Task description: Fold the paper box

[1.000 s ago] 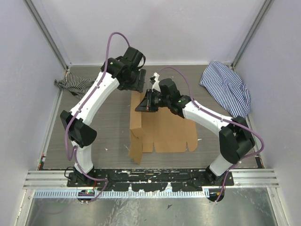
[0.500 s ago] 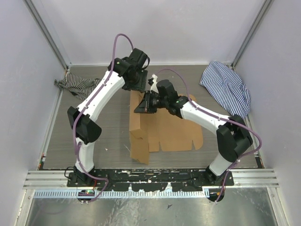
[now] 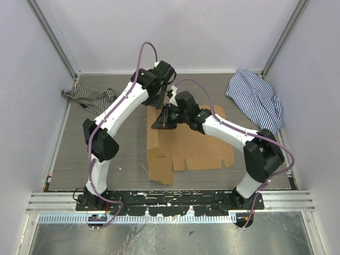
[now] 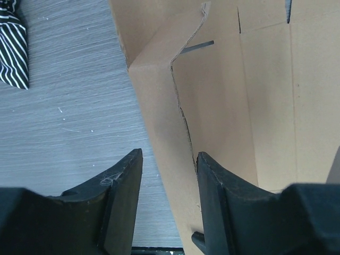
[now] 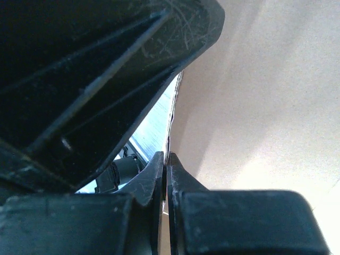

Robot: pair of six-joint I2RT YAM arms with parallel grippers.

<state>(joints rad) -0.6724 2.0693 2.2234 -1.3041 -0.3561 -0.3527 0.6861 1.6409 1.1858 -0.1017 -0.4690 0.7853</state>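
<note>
The paper box (image 3: 196,146) is a brown cardboard sheet lying flat mid-table, with its left side wall (image 3: 153,141) folded upright. My right gripper (image 3: 160,120) is shut on that wall's top edge near its far end; the wrist view shows the thin edge pinched between the right gripper (image 5: 166,157) tips, with the box's floor (image 5: 265,106) beyond. My left gripper (image 3: 159,100) hovers at the box's far end. In its wrist view the left gripper (image 4: 169,157) is open and straddles the upright wall (image 4: 159,122), with a gap on the left side.
One striped cloth (image 3: 87,95) lies bunched at the back left, also visible as the striped cloth (image 4: 13,42) in the left wrist view. A second striped cloth (image 3: 255,98) lies at the back right. Enclosure walls surround the table; a metal rail (image 3: 170,199) runs along the front.
The left arm has come down a little over the box's far end, and its jaws have narrowed. The cardboard sheet has shifted slightly right. The right gripper keeps its grip on the wall.
</note>
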